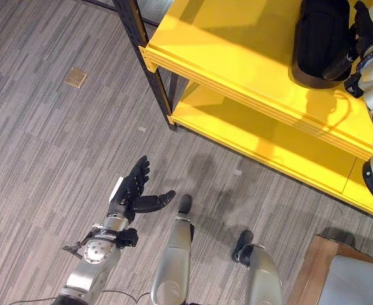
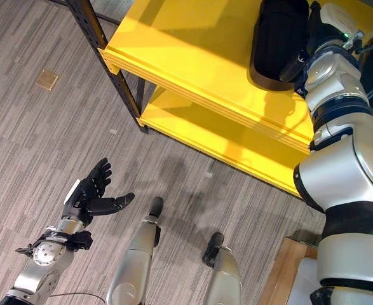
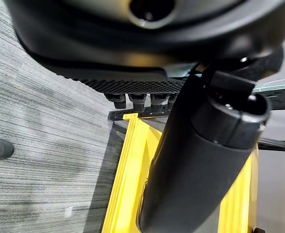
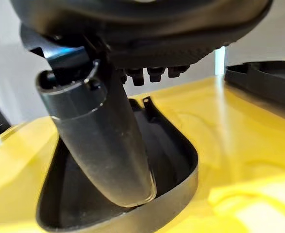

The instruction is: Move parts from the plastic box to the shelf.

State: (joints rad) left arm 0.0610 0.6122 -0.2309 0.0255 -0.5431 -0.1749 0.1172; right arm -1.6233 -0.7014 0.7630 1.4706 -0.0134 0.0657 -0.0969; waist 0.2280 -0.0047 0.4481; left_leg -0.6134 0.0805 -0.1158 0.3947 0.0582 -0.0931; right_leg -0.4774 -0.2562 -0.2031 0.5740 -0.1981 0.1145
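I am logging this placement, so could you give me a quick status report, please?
Right hand at the black part on the yellow shelf's top level, grip unclear. Left hand open, empty, well above the floor. Nothing in the way.

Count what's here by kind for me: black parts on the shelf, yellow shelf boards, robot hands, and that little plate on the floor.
black parts: 2
yellow boards: 2
hands, left and right: 2
floor plate: 1
Total: 7
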